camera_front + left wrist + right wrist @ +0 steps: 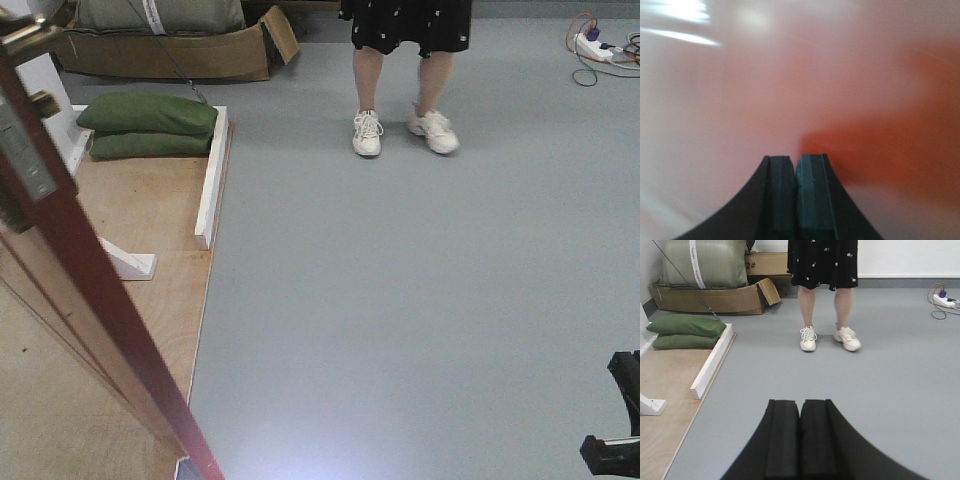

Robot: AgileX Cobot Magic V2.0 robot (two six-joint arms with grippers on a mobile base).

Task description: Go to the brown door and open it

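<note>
Brown door (105, 300) stands ajar at far left, edge-on to the front camera; opening looks largely done.

Brass lever (25, 38) and latch plate (22, 150) show on the upper part of the door edge, with the plywood platform (140, 215) and open grey floor (420, 300) visible past it. Left gripper (797, 172): pads pressed together, nothing between them, close against a glossy reddish surface, presumably the door face; contact cannot be told. Right gripper (800, 420): likewise closed and empty, pointing out across the floor toward a person (822, 295) standing well off. Judgement: approach and unlatching are done; what remains, at most, is pushing the panel wider.
</note>
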